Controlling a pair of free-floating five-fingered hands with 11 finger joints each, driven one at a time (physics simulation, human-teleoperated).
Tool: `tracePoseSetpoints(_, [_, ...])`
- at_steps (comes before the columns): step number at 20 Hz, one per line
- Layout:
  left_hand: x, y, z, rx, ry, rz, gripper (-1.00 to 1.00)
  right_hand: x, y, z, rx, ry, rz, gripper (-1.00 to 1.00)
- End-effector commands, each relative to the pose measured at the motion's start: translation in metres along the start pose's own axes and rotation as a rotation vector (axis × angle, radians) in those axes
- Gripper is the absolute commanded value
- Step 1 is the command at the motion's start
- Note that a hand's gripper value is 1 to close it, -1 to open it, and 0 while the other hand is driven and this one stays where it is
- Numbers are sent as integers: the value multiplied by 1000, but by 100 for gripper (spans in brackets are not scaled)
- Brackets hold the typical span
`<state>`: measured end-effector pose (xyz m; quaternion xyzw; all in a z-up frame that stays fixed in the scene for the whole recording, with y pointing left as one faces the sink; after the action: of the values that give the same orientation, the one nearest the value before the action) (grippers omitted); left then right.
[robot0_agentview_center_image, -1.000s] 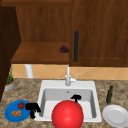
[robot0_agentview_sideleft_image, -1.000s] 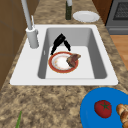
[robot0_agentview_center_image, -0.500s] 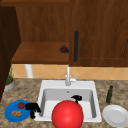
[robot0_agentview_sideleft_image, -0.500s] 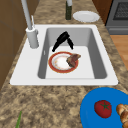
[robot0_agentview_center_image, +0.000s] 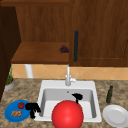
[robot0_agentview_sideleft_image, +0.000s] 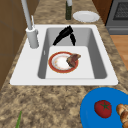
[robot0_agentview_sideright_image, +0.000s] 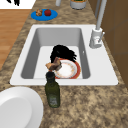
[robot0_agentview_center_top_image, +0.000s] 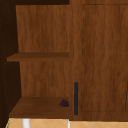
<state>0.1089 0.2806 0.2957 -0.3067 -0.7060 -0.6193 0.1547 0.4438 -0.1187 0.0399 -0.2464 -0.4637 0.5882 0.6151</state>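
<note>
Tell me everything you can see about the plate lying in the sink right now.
The plate is round, with a red-orange rim and a white centre, and looks ceramic. It lies flat on the floor of the white sink, toward the front. A brown piece of food rests on its right edge. The right hand hangs over the basin just behind it; I cannot tell whether it touches the plate.

A plate (robot0_agentview_sideleft_image: 61, 62) lies in the sink (robot0_agentview_sideleft_image: 100, 67), with the robot hand (robot0_agentview_sideleft_image: 65, 35) behind it, faucet (robot0_agentview_sideleft_image: 31, 32) at left.
</note>
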Motion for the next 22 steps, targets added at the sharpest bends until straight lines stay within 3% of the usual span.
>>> tracePoseSetpoints(1, [0,0,0,0,0,0,0,2,-3,16,-114,-12,16,-100])
tracePoseSetpoints(4, [0,0,0,0,0,0,0,6,-11,28,-184,-8,16,-100])
tracePoseSetpoints(13, [0,0,0,0,0,0,0,15,-33,57,-265,41,-8,-100])
tracePoseSetpoints(18, [0,0,0,0,0,0,0,24,-44,81,-246,81,-91,-100])
tracePoseSetpoints(22, [0,0,0,0,0,0,0,30,-51,102,-242,124,-119,-100])
